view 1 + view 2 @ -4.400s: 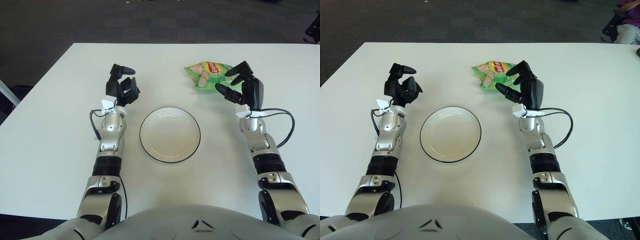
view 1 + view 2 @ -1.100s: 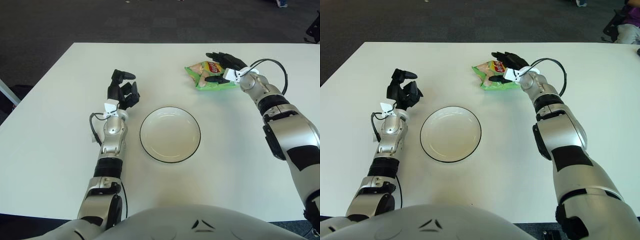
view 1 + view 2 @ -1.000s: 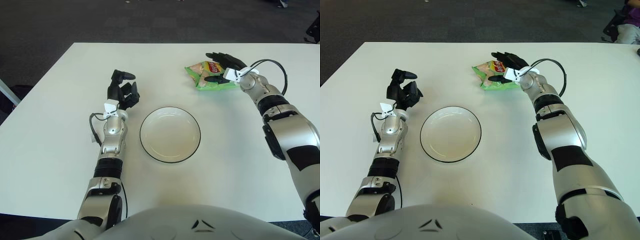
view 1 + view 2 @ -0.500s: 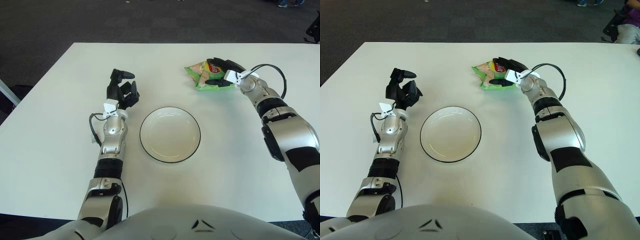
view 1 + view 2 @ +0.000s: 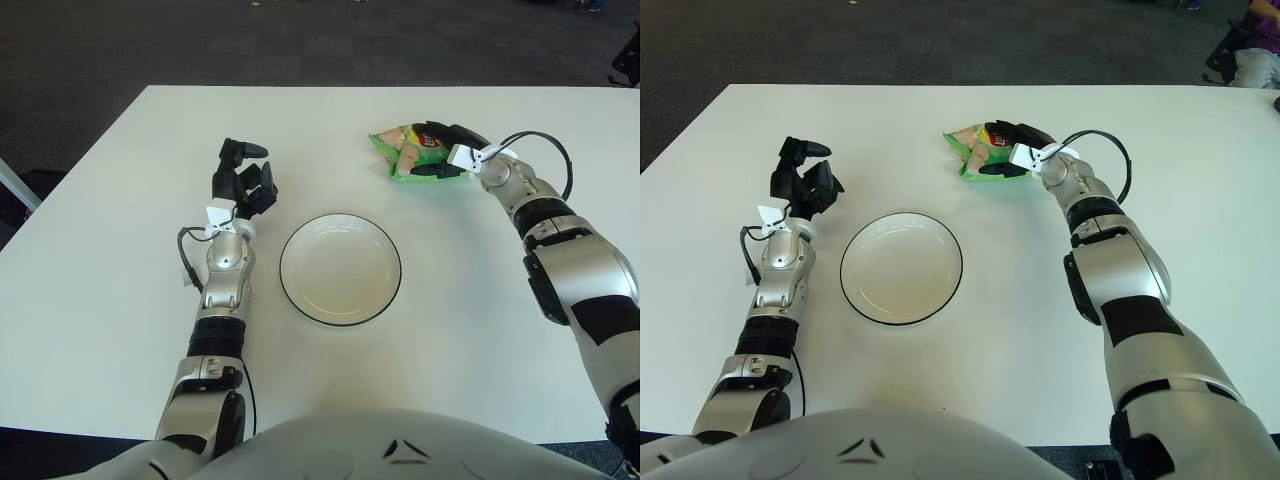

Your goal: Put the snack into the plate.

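Green snack bag [image 5: 412, 151] lying on the far right part of the table [image 5: 120, 300], well apart from the empty plate [image 5: 340, 269] nearer the middle. Right hand [image 5: 448, 152] laid over the bag's right end, dark fingers [image 5: 1002, 131] spread above and below the crinkled edge, though hard to say from here whether they are pinching it yet, or how firmly. Bag not yet lifted, looks flat on the surface. Grasping step, then, with the carry to come. Next up, probably: close the pinch if it isn't already, raise the bag clear, swing it left and toward the body, release over the plate. Left hand [image 5: 243, 181] parked upright beside the plate's left, fingers loosely curled, holding nothing.
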`<state>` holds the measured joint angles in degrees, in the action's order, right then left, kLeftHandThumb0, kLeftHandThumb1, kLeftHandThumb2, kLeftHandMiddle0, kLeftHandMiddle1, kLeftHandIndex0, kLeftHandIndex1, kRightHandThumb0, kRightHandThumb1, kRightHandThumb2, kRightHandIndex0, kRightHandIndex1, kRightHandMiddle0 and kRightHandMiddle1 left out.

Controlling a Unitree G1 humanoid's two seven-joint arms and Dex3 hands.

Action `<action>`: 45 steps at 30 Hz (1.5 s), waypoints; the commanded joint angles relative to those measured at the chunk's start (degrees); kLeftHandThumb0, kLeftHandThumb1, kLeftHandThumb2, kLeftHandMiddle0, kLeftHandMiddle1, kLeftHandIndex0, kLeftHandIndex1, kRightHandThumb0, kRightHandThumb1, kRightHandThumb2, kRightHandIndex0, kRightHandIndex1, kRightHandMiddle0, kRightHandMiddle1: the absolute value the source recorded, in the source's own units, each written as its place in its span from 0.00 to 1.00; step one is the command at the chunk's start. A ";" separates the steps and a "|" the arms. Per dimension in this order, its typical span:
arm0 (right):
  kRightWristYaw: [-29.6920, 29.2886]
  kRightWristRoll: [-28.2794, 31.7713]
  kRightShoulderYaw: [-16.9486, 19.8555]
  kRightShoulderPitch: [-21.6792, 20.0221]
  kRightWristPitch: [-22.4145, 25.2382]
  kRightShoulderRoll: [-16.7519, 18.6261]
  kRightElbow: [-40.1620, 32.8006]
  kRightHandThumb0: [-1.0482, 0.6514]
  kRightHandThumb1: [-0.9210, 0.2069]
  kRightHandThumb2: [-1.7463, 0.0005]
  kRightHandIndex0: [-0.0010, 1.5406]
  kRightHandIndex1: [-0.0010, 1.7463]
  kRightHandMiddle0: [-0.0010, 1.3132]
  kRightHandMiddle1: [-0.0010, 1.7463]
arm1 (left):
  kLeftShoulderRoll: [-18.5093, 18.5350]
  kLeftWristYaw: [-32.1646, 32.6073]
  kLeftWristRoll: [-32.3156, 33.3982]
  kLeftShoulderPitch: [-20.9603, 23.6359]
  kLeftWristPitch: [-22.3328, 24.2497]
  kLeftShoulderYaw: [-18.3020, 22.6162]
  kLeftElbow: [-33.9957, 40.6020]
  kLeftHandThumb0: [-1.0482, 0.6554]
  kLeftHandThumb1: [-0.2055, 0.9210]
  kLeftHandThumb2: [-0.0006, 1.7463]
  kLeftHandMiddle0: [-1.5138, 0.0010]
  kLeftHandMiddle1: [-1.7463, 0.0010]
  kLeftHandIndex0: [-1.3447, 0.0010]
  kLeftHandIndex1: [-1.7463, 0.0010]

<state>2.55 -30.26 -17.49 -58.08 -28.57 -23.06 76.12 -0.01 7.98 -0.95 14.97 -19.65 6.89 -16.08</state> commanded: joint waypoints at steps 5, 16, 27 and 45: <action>0.01 -0.51 -0.98 3.55 -1.65 -1.02 -0.05 0.22 0.00 0.96 0.35 0.02 0.40 0.04 | 0.30 0.89 -0.33 0.24 0.09 0.35 -0.28 0.39 0.80 0.46 0.39 0.00 0.75 0.00; 1.50 -0.17 -1.70 8.09 -9.73 -3.85 -3.50 0.21 0.00 0.96 0.32 0.00 0.40 0.03 | 0.42 1.18 -0.49 0.80 -0.04 0.44 -0.93 0.39 0.80 0.47 0.39 0.00 0.75 0.00; 4.17 0.56 -1.04 18.97 -15.50 -13.57 -27.75 0.23 0.00 0.94 0.30 0.00 0.39 0.02 | 0.85 1.07 -0.27 1.55 -0.32 0.63 -1.93 0.39 0.79 0.47 0.38 0.00 0.74 0.00; 8.20 0.26 3.07 25.26 -3.88 -16.71 -46.75 0.27 0.00 0.94 0.19 0.00 0.34 0.00 | 1.68 0.78 -0.71 2.47 -1.39 0.38 -3.59 0.39 0.79 0.47 0.38 0.00 0.74 0.00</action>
<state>9.81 -30.23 -15.33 -33.52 -34.53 -39.37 31.61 1.01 8.72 -1.08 16.72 -20.24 7.35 -19.16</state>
